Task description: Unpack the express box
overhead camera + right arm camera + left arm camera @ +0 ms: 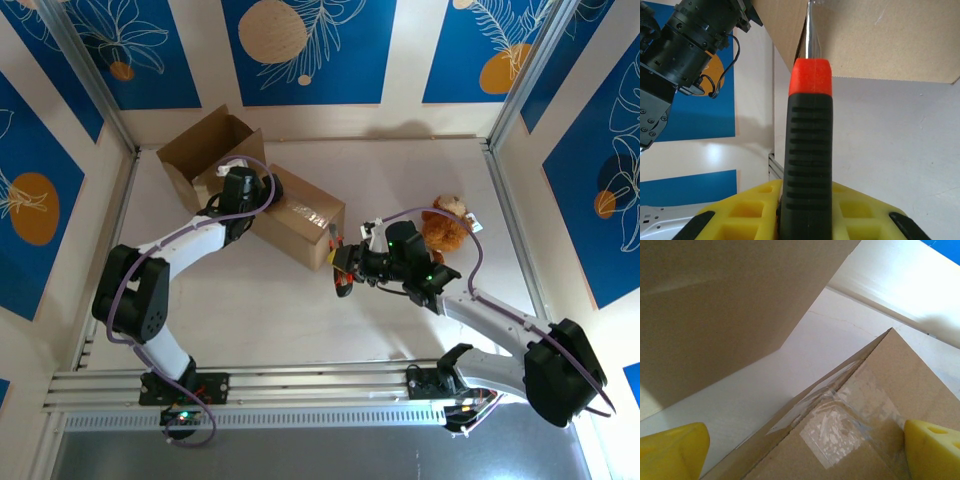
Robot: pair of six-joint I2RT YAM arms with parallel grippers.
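The express box [303, 226] is a closed brown carton sealed with clear tape [855, 425], lying mid-table. My left gripper [240, 193] stands open over the carton's left end, and its yellow fingertips [932, 447] straddle the taped top [840, 440] without closing on it. My right gripper [352, 268] is shut on a cutting tool with a black and red handle [807, 145]. The tool's metal blade [810, 27] points at the corner edge of the carton's right end [875, 35]. What is inside the carton is hidden.
A second cardboard box [205, 148] stands open behind the carton at the back left; its flap [730, 305] looms close to my left gripper. A brown plush bear [446, 226] sits on the table just right of my right wrist. Metal frame rails [510, 230] edge the table.
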